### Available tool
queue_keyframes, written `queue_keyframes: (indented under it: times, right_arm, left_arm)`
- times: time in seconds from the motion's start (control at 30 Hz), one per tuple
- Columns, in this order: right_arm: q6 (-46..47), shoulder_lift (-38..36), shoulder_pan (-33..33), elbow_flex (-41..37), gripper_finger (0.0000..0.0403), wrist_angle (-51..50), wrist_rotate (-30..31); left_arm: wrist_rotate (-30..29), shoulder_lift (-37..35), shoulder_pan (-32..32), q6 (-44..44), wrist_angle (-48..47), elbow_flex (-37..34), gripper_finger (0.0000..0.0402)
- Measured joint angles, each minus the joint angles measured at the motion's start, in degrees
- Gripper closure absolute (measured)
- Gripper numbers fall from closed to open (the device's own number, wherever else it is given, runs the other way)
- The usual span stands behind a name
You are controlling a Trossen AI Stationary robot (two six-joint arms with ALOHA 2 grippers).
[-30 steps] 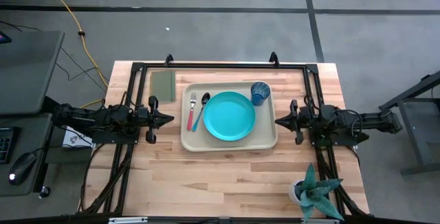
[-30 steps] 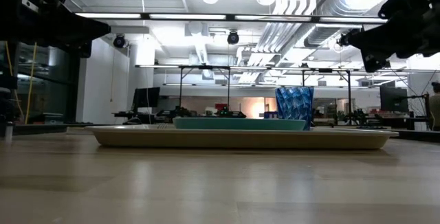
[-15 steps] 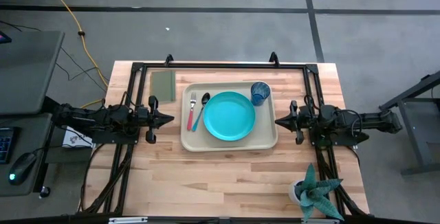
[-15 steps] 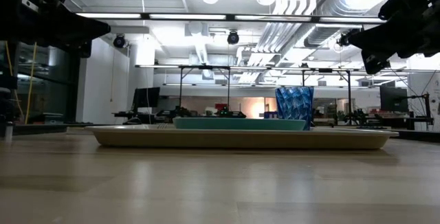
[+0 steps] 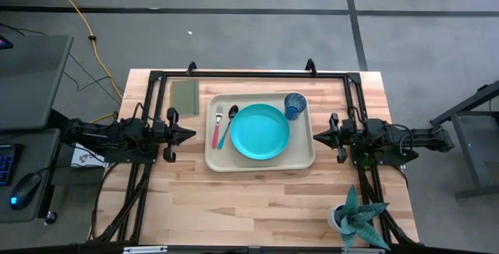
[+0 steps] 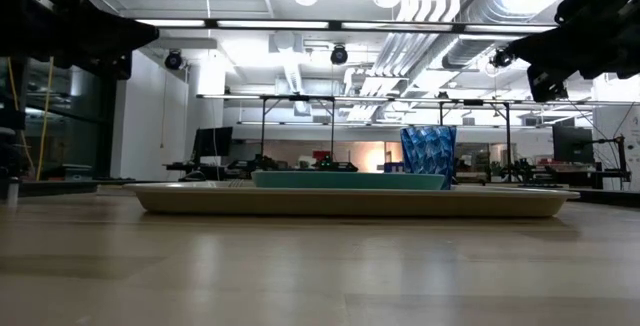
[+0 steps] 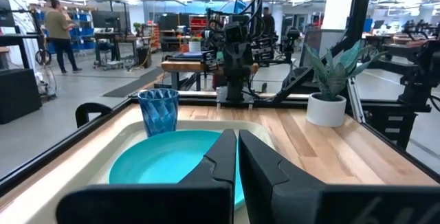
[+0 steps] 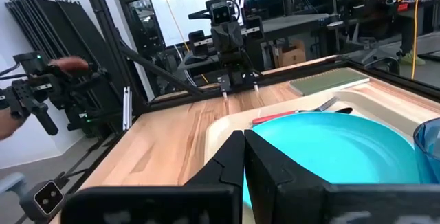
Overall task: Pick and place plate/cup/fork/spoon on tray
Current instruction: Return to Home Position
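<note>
The beige tray (image 5: pixel 300 159) lies in the middle of the table. On it rest the teal plate (image 5: pixel 260 131), the dark-blue cup (image 5: pixel 294 105) at the far right corner, the red-handled fork (image 5: pixel 217 128) and the blue-handled spoon (image 5: pixel 228 128) left of the plate. My left gripper (image 5: pixel 195 135) hovers shut and empty to the left of the tray, its fingers (image 7: pixel 237 157) pointing toward it. My right gripper (image 5: pixel 314 137) hovers shut and empty at the tray's right side, its fingers (image 8: pixel 245 157) pointing toward it.
A flat olive-green square (image 5: pixel 185 96) lies at the far left of the table. A potted plant (image 5: pixel 356 218) stands at the near right corner. A black frame (image 5: pixel 249 75) runs along the table's far and side edges. A person (image 7: pixel 60 26) stands in the room beyond.
</note>
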Motion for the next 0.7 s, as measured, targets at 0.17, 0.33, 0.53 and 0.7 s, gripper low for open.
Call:
queue_keyframes:
  times: [0.17,0.33,0.53,0.7]
  right_arm:
    - [0.0,0.7,0.0,0.0,0.0402,-0.1,0.0]
    - [0.0,0.7,0.0,0.0,0.0402,0.0,0.0]
    - [0.0,0.7,0.0,0.0,0.0402,0.0,0.0]
    - [0.0,0.7,0.0,0.0,0.0402,0.0,0.0]
  left_arm:
    - [-0.1,0.0,0.0,0.0,0.0,0.0,0.0401]
    - [-0.1,0.0,0.0,0.0,0.0,0.0,0.0401]
    - [-0.1,0.0,0.0,0.0,0.0,0.0,0.0401]
    - [-0.1,0.0,0.0,0.0,0.0,-0.1,0.0401]
